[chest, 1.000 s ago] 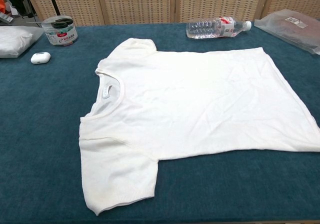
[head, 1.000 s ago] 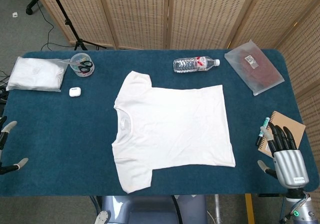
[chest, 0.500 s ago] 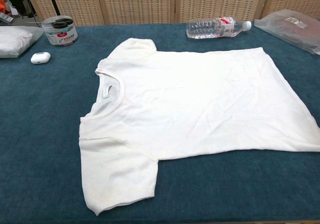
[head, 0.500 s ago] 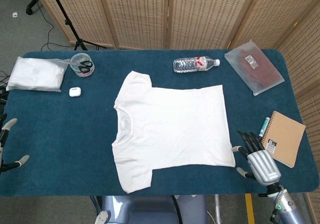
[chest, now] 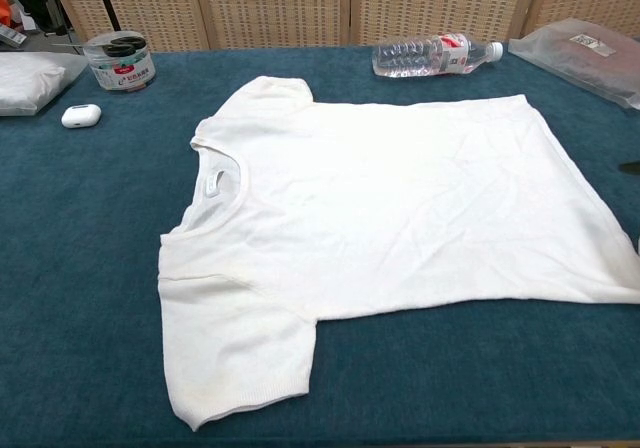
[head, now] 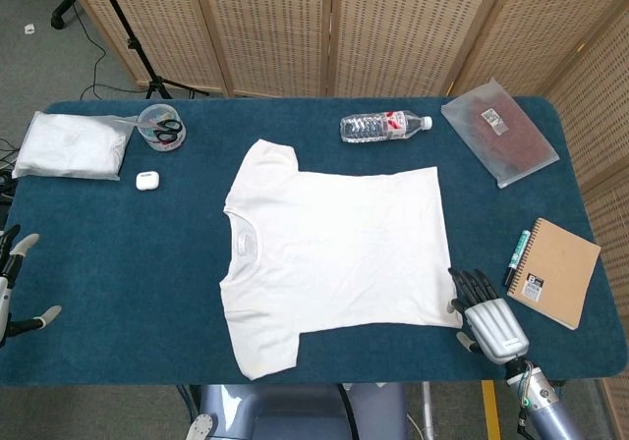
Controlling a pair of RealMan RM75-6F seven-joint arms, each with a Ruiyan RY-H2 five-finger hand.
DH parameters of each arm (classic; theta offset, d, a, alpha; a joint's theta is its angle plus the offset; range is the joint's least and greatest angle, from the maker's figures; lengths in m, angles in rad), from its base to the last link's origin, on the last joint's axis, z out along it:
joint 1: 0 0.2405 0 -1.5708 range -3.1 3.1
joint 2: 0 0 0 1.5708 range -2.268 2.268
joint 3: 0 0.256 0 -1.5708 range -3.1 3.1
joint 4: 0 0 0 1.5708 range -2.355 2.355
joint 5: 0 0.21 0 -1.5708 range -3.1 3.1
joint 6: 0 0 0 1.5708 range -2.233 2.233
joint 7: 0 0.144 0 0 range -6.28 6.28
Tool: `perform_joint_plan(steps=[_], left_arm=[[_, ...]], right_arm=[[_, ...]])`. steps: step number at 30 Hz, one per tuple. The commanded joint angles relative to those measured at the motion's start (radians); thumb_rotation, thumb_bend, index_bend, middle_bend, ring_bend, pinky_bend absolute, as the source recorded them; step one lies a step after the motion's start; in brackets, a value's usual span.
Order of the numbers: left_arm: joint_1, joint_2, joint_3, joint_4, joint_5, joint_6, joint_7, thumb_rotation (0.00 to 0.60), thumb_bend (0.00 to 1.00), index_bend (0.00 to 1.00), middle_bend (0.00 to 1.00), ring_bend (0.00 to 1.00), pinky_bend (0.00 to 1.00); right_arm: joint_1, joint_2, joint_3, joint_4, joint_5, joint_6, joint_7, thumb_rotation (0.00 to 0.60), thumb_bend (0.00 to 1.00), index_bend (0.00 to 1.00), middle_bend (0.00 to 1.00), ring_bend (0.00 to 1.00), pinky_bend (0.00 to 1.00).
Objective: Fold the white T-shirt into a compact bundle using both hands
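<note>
White T-shirt [head: 334, 248] lies flat; right hand [head: 488, 317] empty, fingers spread; left hand [head: 12, 283] likewise.

A blue counter [head: 118, 253] stood on a grey floor [head: 39, 57]. Tan folding screens [head: 393, 27] stood behind it.

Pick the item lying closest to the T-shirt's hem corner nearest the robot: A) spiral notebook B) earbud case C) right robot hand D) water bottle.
C: in the head view the right robot hand sits with its fingertips right at the near hem corner of the T-shirt, while the other items lie well away.
</note>
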Motion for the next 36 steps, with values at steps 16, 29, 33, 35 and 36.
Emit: perform_joint_plan(steps=[16, 29, 33, 35, 36], left_arm=[[-0.002, 0.003, -0.004, -0.002, -0.012, -0.004, -0.003, 0.600, 0.00, 0.00, 0.00, 0.00, 0.00], [-0.003, 0.007, -0.004, -0.003, -0.014, -0.007, -0.009, 0.600, 0.00, 0.00, 0.00, 0.00, 0.00], [-0.002, 0.003, -0.002, -0.002, -0.010, -0.005, -0.004, 0.600, 0.00, 0.00, 0.00, 0.00, 0.00], [-0.003, -0.002, 0.001, 0.001, -0.003, -0.004, 0.000, 0.600, 0.00, 0.00, 0.00, 0.00, 0.00], [-0.006, -0.005, 0.004, 0.005, 0.009, -0.005, 0.002, 0.600, 0.00, 0.00, 0.00, 0.00, 0.00]], right_arm=[[0.019, -0.051, -0.012, 0.074, 0.031, -0.043, -0.042, 0.600, 0.38, 0.46, 0.00, 0.00, 0.00], [0.029, -0.060, -0.021, 0.077, 0.059, -0.079, -0.073, 0.600, 0.42, 0.58, 0.00, 0.00, 0.00], [0.032, -0.076, -0.023, 0.103, 0.037, -0.052, -0.048, 0.600, 0.51, 0.64, 0.00, 0.00, 0.00], [0.033, -0.081, -0.025, 0.112, 0.028, -0.041, -0.032, 0.600, 0.52, 0.65, 0.00, 0.00, 0.00], [0.034, -0.084, -0.025, 0.115, 0.025, -0.036, -0.021, 0.600, 0.52, 0.66, 0.00, 0.00, 0.00]])
